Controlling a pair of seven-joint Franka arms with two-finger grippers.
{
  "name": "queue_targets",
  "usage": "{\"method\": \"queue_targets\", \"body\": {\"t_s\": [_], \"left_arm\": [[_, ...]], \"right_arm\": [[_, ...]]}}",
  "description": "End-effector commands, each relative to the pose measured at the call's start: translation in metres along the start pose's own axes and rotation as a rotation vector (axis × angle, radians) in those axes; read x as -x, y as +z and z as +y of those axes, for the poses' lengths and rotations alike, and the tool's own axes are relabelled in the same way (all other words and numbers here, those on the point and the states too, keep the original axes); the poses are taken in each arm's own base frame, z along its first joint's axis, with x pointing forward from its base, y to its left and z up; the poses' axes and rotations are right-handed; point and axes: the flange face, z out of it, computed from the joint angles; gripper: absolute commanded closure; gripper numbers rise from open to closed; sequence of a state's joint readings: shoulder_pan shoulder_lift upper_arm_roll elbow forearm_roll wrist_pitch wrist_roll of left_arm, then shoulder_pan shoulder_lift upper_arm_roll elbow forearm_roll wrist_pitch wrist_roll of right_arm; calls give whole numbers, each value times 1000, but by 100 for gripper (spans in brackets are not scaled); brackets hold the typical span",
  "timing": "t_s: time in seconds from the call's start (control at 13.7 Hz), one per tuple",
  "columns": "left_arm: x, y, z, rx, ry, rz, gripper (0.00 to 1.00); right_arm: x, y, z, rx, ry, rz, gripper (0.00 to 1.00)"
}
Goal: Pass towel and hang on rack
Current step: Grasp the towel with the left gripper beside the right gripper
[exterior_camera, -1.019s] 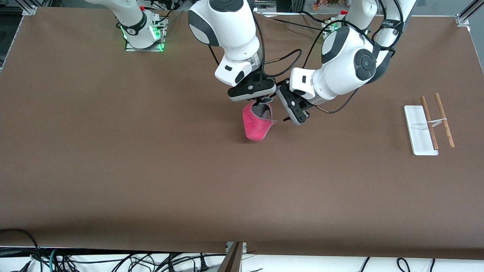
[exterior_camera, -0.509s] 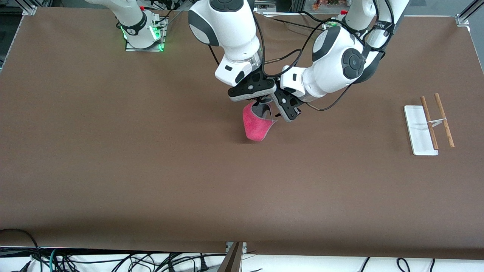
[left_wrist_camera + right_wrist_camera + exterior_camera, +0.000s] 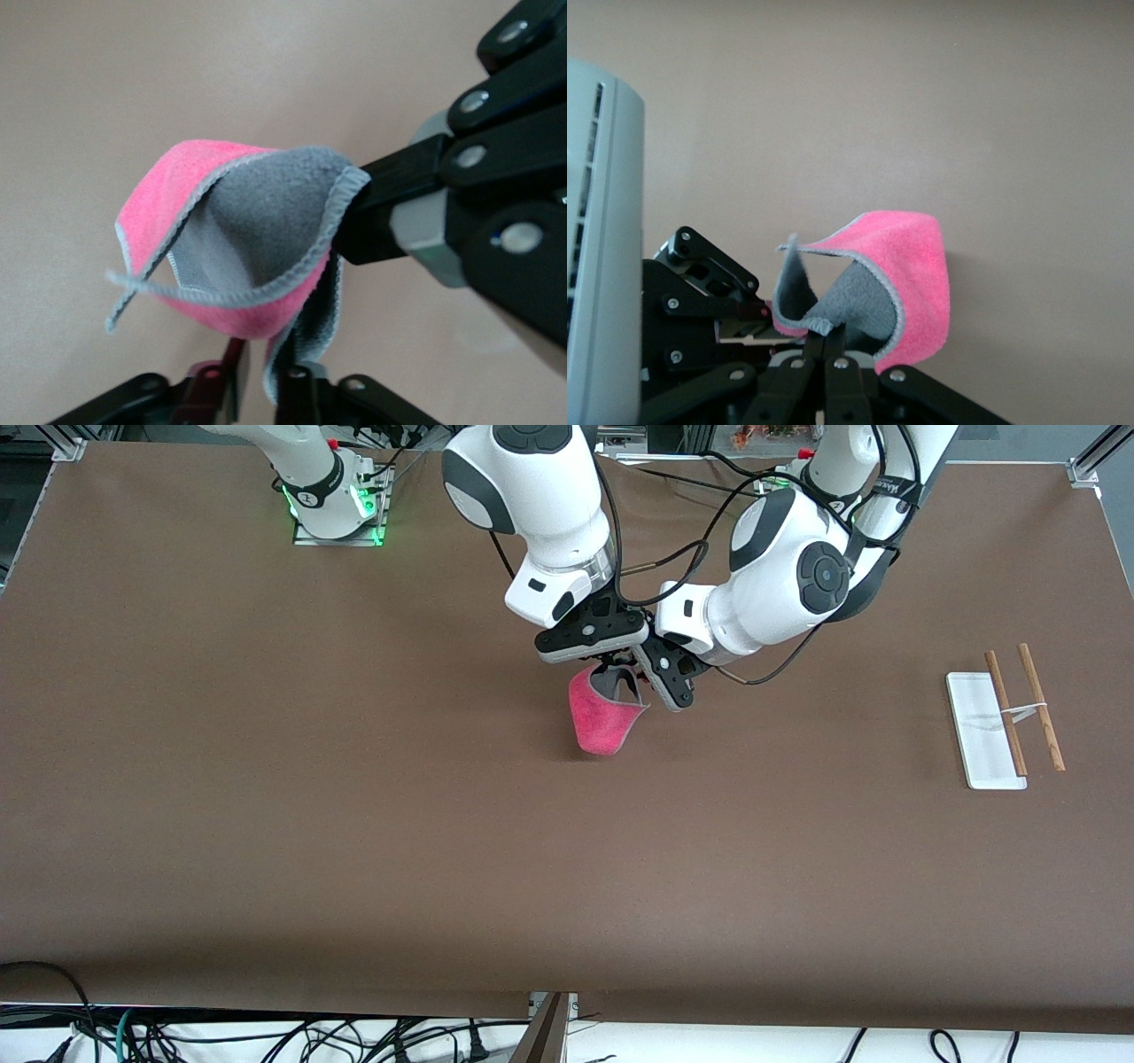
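Both claws met over the middle of the tabletop point(image 3: 354, 779), where you could see the towel point(image 3: 604, 717) hanging in the air between them. Right claw point(image 3: 613, 666): fingers together, clamped on the towel's upper edge; in the right wrist view the right claw point(image 3: 833, 341) pinched the grey face where the cloth folded, and the pink face curled outward above it. Left claw point(image 3: 654, 691): reaching in from the left arm's end of the tabletop, beside the right claw and touching the same cloth. In the left wrist view the left claw point(image 3: 261, 381) had its fingers point(image 3: 297, 390) drawn close about the towel's point(image 3: 257, 239) lower hem, which ran down between them; you could read this as a grip on the towel. The right claw appeared in that view too, as dark links holding the stitched edge of the cloth. The towel was curled into a cup, pink outside, grey inside, with one loose corner sticking out. Its lowest fold hung clear above the tabletop, over its own shadow.

The rack point(image 3: 1005, 717) stood well apart, near the left arm's end of the tabletop: white base flat, two brown rods point(image 3: 1041, 707) parallel above it, nothing on them.
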State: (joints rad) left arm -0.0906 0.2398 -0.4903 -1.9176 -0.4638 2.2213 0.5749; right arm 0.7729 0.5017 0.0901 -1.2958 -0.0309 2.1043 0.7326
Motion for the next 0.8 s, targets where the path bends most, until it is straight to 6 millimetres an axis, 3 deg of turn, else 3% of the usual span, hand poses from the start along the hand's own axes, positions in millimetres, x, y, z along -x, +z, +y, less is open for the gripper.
{"method": "queue_targets", "body": {"t_s": [0.0, 0.29, 0.73], "left_arm": [[2, 2, 6, 7, 3, 0, 100], [5, -13, 0, 2, -3, 3, 100], [22, -59, -21, 3, -51, -19, 100]], "right_arm": [[-4, -5, -3, 0, -11, 20, 100], [-4, -4, -3, 1, -10, 18, 100], [-4, -4, -3, 1, -10, 18, 100]]}}
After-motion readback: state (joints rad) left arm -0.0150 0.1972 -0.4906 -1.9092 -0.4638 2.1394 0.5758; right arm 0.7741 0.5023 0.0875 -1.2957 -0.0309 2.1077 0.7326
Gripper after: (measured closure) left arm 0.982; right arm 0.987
